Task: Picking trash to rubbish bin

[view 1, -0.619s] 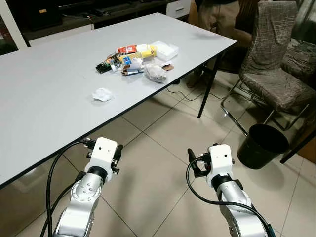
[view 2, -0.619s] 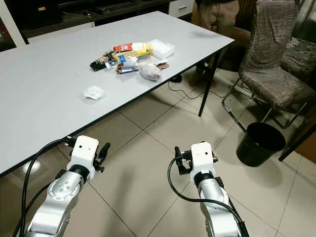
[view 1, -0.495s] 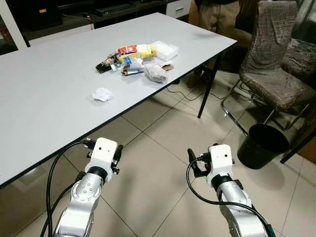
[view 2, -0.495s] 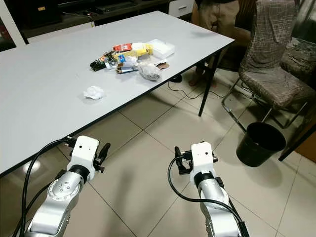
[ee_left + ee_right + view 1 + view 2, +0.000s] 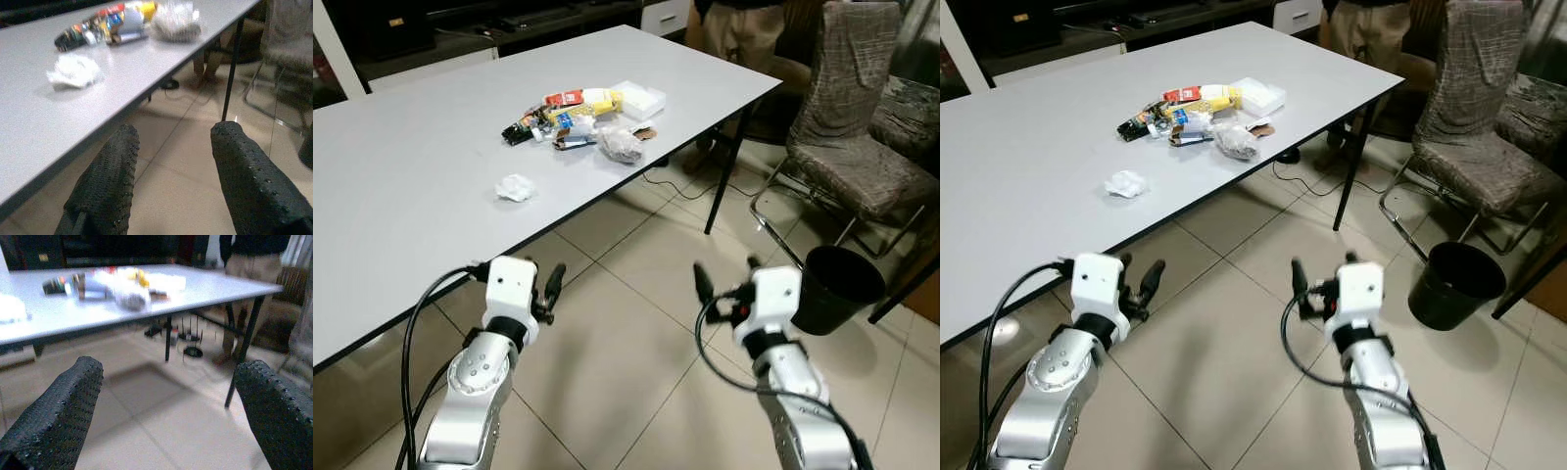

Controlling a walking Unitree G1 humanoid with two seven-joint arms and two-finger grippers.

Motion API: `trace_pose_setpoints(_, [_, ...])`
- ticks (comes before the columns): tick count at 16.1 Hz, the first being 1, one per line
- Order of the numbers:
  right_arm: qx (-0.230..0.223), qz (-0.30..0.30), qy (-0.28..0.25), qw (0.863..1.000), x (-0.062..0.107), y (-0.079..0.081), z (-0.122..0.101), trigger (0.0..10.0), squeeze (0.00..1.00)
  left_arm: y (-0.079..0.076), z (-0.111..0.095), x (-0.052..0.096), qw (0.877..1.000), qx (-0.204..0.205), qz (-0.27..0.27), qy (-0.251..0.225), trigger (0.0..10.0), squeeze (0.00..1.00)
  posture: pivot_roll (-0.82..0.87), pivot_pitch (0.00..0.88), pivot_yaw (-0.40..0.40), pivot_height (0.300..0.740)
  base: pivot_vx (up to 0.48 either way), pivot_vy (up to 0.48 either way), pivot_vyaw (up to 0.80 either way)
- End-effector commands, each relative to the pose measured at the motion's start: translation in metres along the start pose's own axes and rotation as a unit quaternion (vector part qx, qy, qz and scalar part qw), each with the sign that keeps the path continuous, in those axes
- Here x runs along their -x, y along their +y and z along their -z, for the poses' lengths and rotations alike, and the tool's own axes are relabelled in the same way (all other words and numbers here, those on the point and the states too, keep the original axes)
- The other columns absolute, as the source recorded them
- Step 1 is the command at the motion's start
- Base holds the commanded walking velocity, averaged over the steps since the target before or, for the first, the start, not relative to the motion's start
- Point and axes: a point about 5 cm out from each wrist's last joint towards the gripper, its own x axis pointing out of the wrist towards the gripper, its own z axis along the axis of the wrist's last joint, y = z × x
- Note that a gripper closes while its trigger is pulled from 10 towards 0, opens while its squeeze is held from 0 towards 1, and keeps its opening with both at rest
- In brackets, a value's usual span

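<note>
Standing chair (image 5: 862, 127) beside bin (image 5: 842, 287), table (image 5: 401, 196) edge ahead

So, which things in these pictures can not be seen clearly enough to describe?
- Rubbish bin: the right arm covers its near side in the left eye view; its inside is too dark.
- Trash pile: pieces too small to identify; blurred in the right wrist view.
- Person: cut off by the top edge.
- Crumpled white paper: blurred in the left wrist view.

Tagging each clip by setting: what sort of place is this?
Probably a home dining or living room: a grey table with a heap of trash, a cloth-covered chair on a tiled floor, and a small black bin beside it.
</note>
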Motion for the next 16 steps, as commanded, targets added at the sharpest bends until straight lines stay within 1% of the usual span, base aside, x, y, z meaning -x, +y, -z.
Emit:
trace_pose_setpoints(1, [0.006,-0.001,-0.029,1.000,-0.002,-0.003,-0.012,10.0,1.00,0.000,-0.011,-0.001,1.000,0.002,0.007,-0.027,10.0,1.00,-0.10,0.000,-0.030,0.740,0.000,0.000,0.00])
trace_pose_setpoints(2, [0.017,0.000,-0.037,0.999,-0.004,-0.003,-0.015,10.0,1.00,-0.001,-0.014,-0.001,0.999,0.001,0.011,-0.034,10.0,1.00,-0.09,0.000,-0.034,0.740,0.000,0.000,0.00])
trace_pose_setpoints(5, [0.022,-0.003,-0.042,0.999,-0.006,-0.002,-0.015,10.0,1.00,0.000,-0.015,0.000,0.999,0.005,0.014,-0.036,10.0,1.00,-0.08,0.000,-0.038,0.740,0.000,0.000,0.00])
trace_pose_setpoints(8, [0.002,-0.025,-0.049,0.998,-0.009,0.004,-0.017,10.0,1.00,0.004,-0.016,0.000,0.999,0.014,0.007,-0.041,10.0,1.00,-0.07,0.000,-0.041,0.740,0.000,0.000,0.00])
trace_pose_setpoints(10, [-0.003,-0.032,-0.045,0.998,-0.010,0.007,-0.017,10.0,1.00,0.006,-0.017,0.000,0.999,0.015,-0.001,-0.041,10.0,1.00,-0.07,0.000,-0.041,0.740,0.000,0.000,0.00])
trace_pose_setpoints(11, [-0.031,-0.052,-0.045,0.997,-0.010,0.013,-0.017,10.0,1.00,0.009,-0.018,-0.001,0.999,0.022,-0.014,-0.048,10.0,1.00,-0.07,0.000,-0.041,0.740,0.000,0.000,0.00])
trace_pose_setpoints(12, [-0.043,-0.064,-0.045,0.996,-0.010,0.018,-0.017,10.0,1.00,0.008,-0.014,-0.003,0.998,0.061,-0.007,-0.033,10.0,1.00,-0.07,0.000,-0.043,0.740,0.000,0.000,0.00])
trace_pose_setpoints(13, [-0.043,-0.066,-0.044,0.996,-0.010,0.019,-0.017,10.0,1.00,0.006,-0.013,-0.003,0.996,0.080,0.000,-0.029,10.0,1.00,-0.07,0.000,-0.043,0.740,0.000,0.000,0.00])
trace_pose_setpoints(14, [-0.044,-0.065,-0.044,0.996,-0.010,0.019,-0.016,10.0,1.00,0.006,-0.014,-0.003,0.997,0.074,-0.004,-0.033,10.0,1.00,-0.07,0.000,-0.046,0.740,0.000,0.000,0.00])
trace_pose_setpoints(15, [-0.047,-0.063,-0.039,0.996,-0.010,0.019,-0.016,10.0,1.00,0.008,-0.016,-0.002,0.997,0.068,-0.021,-0.040,10.0,1.00,-0.07,0.000,-0.047,0.740,0.000,0.000,0.00])
trace_pose_setpoints(16, [-0.042,-0.044,-0.023,0.998,-0.012,0.015,-0.011,10.0,1.00,0.014,-0.016,-0.003,0.994,0.085,-0.063,-0.035,10.0,1.00,-0.06,0.000,-0.051,0.740,0.000,0.000,0.00])
